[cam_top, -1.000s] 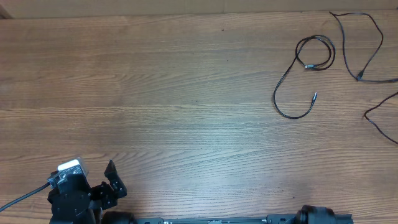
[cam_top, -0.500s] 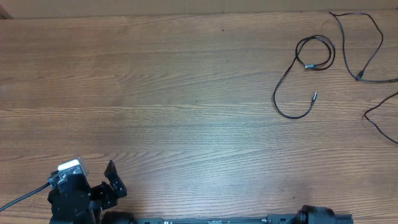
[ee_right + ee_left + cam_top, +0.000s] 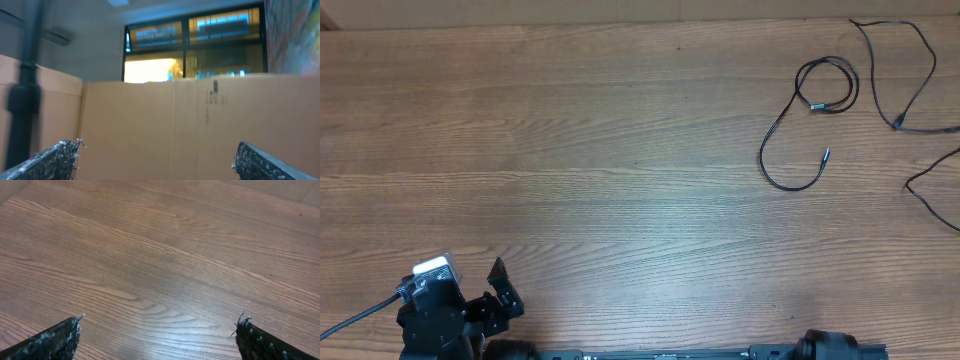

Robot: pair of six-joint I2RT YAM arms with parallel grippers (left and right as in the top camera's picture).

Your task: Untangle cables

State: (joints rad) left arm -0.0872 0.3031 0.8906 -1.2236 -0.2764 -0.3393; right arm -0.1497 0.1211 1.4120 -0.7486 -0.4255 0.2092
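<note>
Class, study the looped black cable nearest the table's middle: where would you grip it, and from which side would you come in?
Probably the open lower bend of the looped cable, from straight above, fingers across the cord. There it is a single strand lying flat on the table, clear of the small coil where strands overlap.

Wide bare table point(image 3: 620, 150) left and centre; cables point(image 3: 817, 106) lie scattered at the far-right corner

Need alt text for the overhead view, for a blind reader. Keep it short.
Thin black cables lie in loose loops at the far right of a wooden table, with nothing touching them. The left gripper sits at the bottom-left edge, far from them, and only the right arm's base shows at the bottom right.
</note>
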